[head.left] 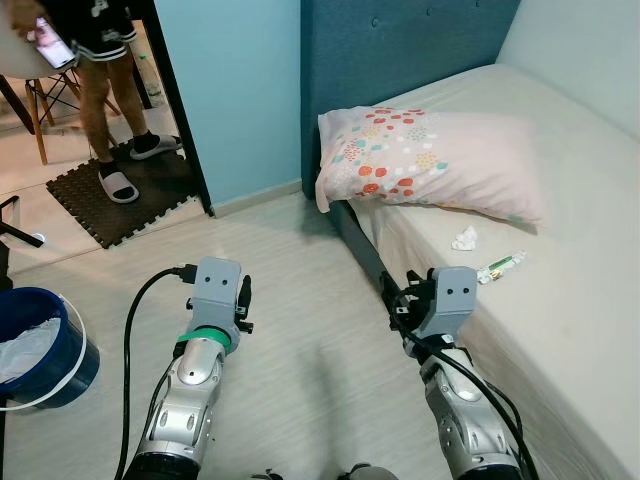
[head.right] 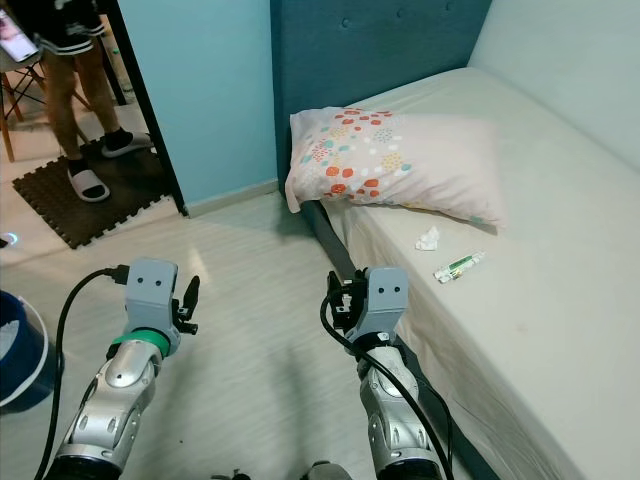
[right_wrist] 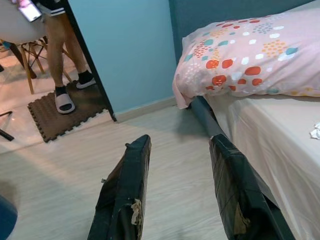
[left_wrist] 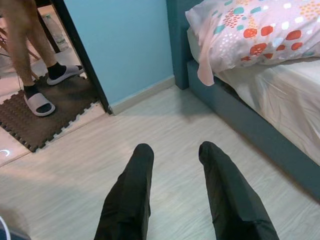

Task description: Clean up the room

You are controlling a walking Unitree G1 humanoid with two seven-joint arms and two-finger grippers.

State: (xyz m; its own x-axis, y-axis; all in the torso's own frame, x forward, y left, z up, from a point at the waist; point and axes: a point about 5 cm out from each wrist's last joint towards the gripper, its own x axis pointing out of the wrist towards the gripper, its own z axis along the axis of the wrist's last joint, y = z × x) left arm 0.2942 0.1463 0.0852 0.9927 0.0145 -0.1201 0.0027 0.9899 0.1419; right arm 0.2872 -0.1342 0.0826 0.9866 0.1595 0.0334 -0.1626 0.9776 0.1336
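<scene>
A crumpled white tissue [head.left: 465,238] and a small green-and-white tube [head.left: 500,266] lie on the cream bed [head.left: 580,300], just in front of a floral pillow [head.left: 430,160]. The tissue [right_wrist: 315,131] also peeks in at the edge of the right wrist view. My right gripper [right_wrist: 180,139] is open and empty, held over the floor beside the bed's blue frame, short of the tissue. My left gripper [left_wrist: 176,147] is open too, nothing between its fingers, hovering above the pale wood floor further left. A blue bucket [head.left: 40,350] lined with a white bag stands on the floor at the far left.
A person [head.left: 95,60] in slippers stands in the doorway at the back left, holding a phone, on a dark foam mat [head.left: 120,200]. The blue headboard [head.left: 400,50] and light blue wall [head.left: 230,90] close the back. Open floor lies between bucket and bed.
</scene>
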